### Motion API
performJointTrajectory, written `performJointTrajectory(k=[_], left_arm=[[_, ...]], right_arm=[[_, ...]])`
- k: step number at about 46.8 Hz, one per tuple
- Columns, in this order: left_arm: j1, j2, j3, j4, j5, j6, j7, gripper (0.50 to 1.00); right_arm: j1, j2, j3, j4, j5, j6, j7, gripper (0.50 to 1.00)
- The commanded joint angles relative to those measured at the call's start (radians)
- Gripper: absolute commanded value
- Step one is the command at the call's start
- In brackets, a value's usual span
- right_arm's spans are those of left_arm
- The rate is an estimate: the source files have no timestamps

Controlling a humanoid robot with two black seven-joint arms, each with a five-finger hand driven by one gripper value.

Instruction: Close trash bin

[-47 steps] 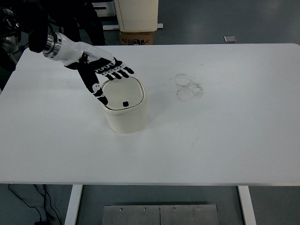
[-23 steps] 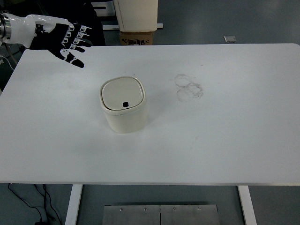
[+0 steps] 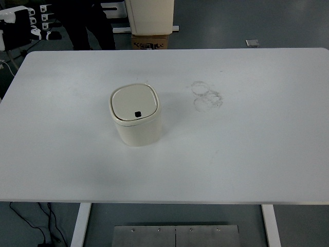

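At the far left, the left hand [image 3: 23,23] has pulled right back to the top corner, off the table [image 3: 247,154] and well apart from anything on it. A second ago it lay over the far rim of the trash bin [image 3: 136,121] with the fingers stretched across the lid; half a second ago it was already lifted clear above the table's far left corner. Now only part of it shows at the picture's edge, fingers spread loosely and holding nothing.

Moving right, the trash bin stands upright on the table, left of centre, in the same spot as before. Its lid [image 3: 133,103] sits flat and flush inside the rim, with the small dark catch [image 3: 137,113] showing near the front edge. No gap is visible between lid and body. The withdrawal of the hand with the lid left seated suggests that the closing is done and the arm is simply retreating to rest.

Further right, faint ring marks [image 3: 206,95] stain the table top, well apart from the bin and of no bearing on the task. The right arm does not appear.

Beyond the table's far edge a cardboard box [image 3: 150,41] stands on the floor beneath a pale cabinet [image 3: 150,15].
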Motion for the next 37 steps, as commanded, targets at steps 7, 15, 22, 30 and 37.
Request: performJointTrajectory(k=[7,15,22,30,37], left_arm=[[0.13,-0.001,-0.165,0.045,-0.009,0.048,-0.031,1.0],[0.216,-0.005,-0.277,0.09,-0.015,0.051,-0.057,1.0],[0.28,-0.017,-0.339,0.131,-0.023,0.051,-0.108,1.0],[0.314,-0.06,-0.383,0.226,-0.041,0.049,-0.125,1.0],[0.346,-0.077,-0.391,0.302,-0.119,0.048,-0.157,1.0]], right_arm=[[0.001,0.0,0.0,0.0,0.0,0.0,0.0,0.991],[0.001,0.0,0.0,0.0,0.0,0.0,0.0,0.991],[0.001,0.0,0.0,0.0,0.0,0.0,0.0,0.991],[0.0,0.0,0.0,0.0,0.0,0.0,0.0,0.991],[0.001,0.0,0.0,0.0,0.0,0.0,0.0,0.991]])
